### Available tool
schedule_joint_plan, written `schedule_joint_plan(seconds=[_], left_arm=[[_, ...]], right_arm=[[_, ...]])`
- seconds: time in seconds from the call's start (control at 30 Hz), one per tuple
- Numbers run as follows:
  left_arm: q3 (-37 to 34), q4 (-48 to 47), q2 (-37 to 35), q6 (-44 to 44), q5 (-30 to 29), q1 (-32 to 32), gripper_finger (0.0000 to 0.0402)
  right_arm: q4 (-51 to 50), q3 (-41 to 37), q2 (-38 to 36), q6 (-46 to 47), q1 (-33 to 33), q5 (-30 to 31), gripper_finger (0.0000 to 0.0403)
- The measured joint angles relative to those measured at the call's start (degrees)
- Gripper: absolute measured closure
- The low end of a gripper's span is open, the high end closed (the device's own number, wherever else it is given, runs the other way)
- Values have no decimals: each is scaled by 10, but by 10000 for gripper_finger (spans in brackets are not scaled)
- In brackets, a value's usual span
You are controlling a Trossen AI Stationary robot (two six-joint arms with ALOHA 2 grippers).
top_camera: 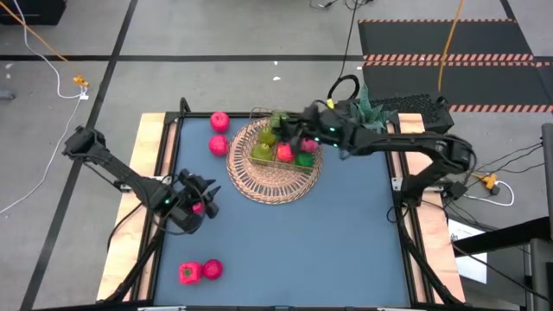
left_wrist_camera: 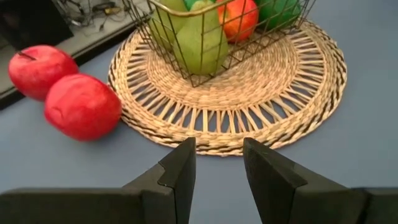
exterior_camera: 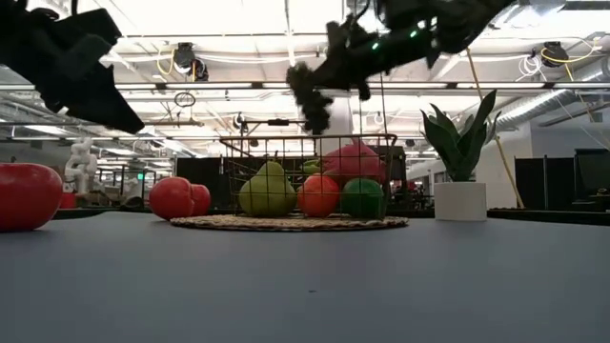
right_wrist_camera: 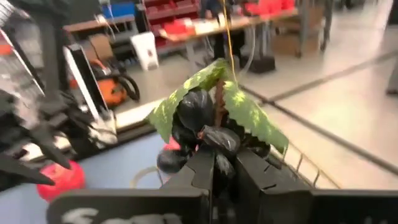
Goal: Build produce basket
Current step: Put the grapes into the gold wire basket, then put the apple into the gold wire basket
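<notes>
Right gripper clenched on the grapes above the basket

In the right wrist view the dark grape bunch with its green leaves sits just above the fingers, pinched between them; in the high view this is upper centre, over the wire frame holding a pear and other produce. The left gripper hovers at left centre, fingers parted and empty, basket rim just beyond the tips, two pink-red fruits beside it on the blue tabletop. No readable writing shows
</notes>
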Motion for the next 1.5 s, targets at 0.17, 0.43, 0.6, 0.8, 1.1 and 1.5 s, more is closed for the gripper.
schedule_joint_plan(seconds=[0.17, 0.43, 0.6, 0.8, 1.1, 1.5], left_arm=[[0, 3, 0, 3, 23, 12, 266], [-18, 7, 0, -10, 32, 7, 266], [-38, 8, 0, -49, 34, 7, 266], [-43, 8, 0, -68, 21, 10, 266], [-43, 11, 0, -79, 23, 16, 266], [-43, -3, -31, -75, 35, 16, 266]], right_arm=[[-89, 51, 57, 25, -13, 8, 381], [-138, 70, 62, 28, -16, 6, 329], [-121, 70, 56, 18, -15, 7, 255], [-80, 69, 56, 2, -3, 9, 196], [76, 0, 56, -5, 54, -91, 172], [-35, 81, 74, -206, 172, 37, 165]])
